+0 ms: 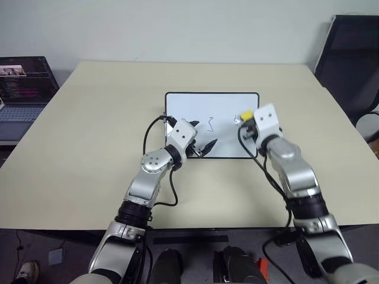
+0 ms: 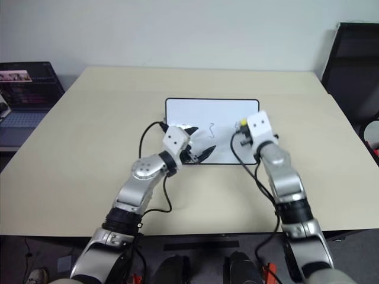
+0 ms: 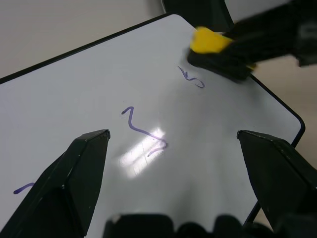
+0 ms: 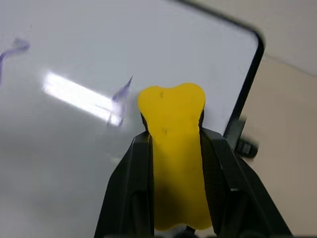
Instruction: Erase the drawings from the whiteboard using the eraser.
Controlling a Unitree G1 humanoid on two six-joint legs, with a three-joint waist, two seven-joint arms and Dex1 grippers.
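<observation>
The whiteboard [image 1: 228, 103] lies flat near the middle of the beige worktop [image 1: 89, 154], a glossy white rectangle with a thin black frame and rounded corners, a strip of ceiling light glaring off its surface. The drawings [image 3: 143, 131] are thin purple-blue squiggles in a row across it: a zigzag in the middle, a smaller curl toward the robot's right, and the tail of a third stroke on the left.

The eraser [image 4: 176, 148] is a small yellow block, pinched at the waist between the two black fingers of the right end effector [image 1: 247, 118], which are clamped tight on its sides. It sits over the right part of the board, close to the right-hand squiggle and not far in from the board's right frame and far corner.

The left end effector [image 1: 201, 149] has its fingers [image 3: 74, 178] spread wide and holds nothing, poised low over the board's near edge, just left of the middle squiggle.

Around the board the worktop is bare on all sides, with broad open space to the left, right and behind. A laptop [image 1: 23, 89] stands off the far left corner, and a dark chair [image 1: 352, 59] at the far right.
</observation>
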